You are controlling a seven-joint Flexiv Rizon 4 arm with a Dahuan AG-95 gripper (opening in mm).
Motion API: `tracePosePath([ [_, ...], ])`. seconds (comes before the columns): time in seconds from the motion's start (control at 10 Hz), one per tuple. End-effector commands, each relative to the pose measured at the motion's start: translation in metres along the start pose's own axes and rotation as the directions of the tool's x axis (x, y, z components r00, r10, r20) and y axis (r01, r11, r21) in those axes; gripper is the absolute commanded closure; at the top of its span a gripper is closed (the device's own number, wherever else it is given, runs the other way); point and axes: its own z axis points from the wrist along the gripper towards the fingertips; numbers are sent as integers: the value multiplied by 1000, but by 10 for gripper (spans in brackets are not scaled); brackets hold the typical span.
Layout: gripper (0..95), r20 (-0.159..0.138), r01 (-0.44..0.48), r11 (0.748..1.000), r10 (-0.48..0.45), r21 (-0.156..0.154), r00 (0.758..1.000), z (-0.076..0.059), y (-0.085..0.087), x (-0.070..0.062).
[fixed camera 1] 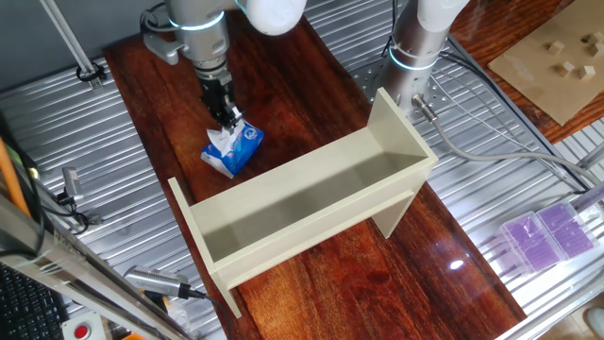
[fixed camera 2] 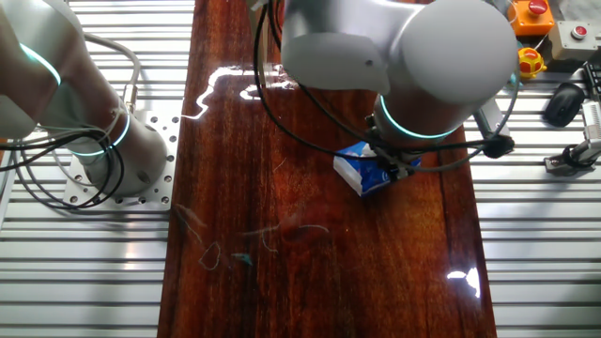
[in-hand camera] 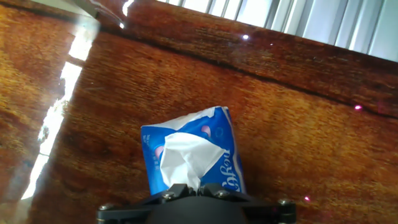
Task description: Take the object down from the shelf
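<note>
Just above the wooden tabletop (fixed camera 1: 311, 57), beside the shelf (fixed camera 1: 311, 203) (trough seen bare), the tissue pack (fixed camera 1: 234, 149) hangs, already off it. Gripper (fixed camera 1: 226, 117) appears clamped on its white tissue end; fingertips are hidden in the hand view. Judged step: set-down. Next: lower it to the tabletop, still gripped.

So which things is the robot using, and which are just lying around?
Part of the job:
small blue soft tissue pack
long cream trough-shaped shelf
black two-finger gripper

Just lying around:
purple plastic box
small wooden blocks on cardboard
</note>
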Motion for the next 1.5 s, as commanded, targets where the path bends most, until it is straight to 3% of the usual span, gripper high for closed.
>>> tracePosePath([
  [0.1, 950, 0, 2, 1000, -2, -12, 1000, 6, -1, -1],
  [0.8, 950, 15, -15, 1000, 15, -4, 1000, 26, 2, 2],
  [1.2, 190, 32, 4, 1000, -3, -12, 999, 29, 2, 1],
  [1.3, 190, 34, 8, 1000, -8, -12, 999, 26, 2, 1],
  [1.5, 190, 34, 19, 1000, -18, -17, 999, 3, 9, 0],
])
